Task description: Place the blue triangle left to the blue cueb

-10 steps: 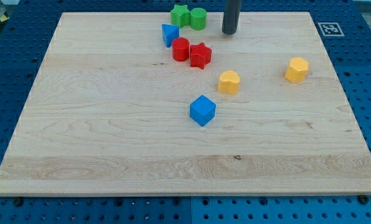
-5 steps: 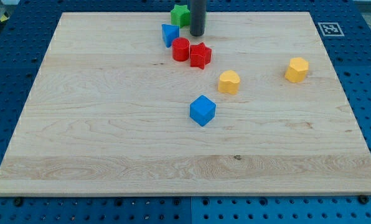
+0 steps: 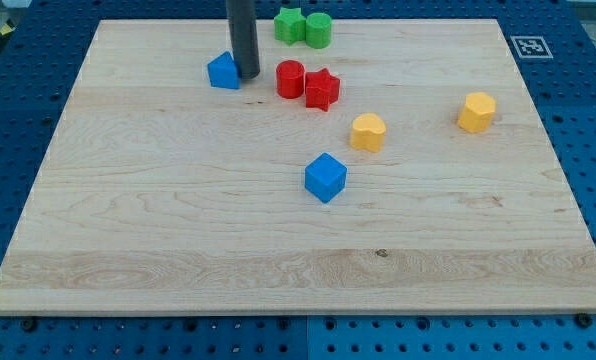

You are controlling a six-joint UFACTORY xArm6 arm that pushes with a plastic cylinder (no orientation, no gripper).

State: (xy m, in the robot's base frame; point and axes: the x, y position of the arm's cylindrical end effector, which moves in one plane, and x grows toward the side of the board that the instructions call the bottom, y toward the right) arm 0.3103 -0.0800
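Note:
The blue triangle [image 3: 222, 71] lies near the view's top, left of centre. My tip [image 3: 246, 75] stands right against its right side. The blue cube [image 3: 325, 177] sits near the board's middle, well below and to the right of the triangle.
A red cylinder [image 3: 290, 78] and a red star [image 3: 321, 88] sit just right of my tip. A green star [image 3: 290, 24] and a green cylinder [image 3: 319, 30] are at the top edge. Two yellow blocks lie at the right, one [image 3: 368, 131] nearer the centre and one [image 3: 476, 111] farther right.
My tip has swept left along the top of the board and pushed the blue triangle left and slightly down. The green cylinder shows again. Other blocks have not moved.

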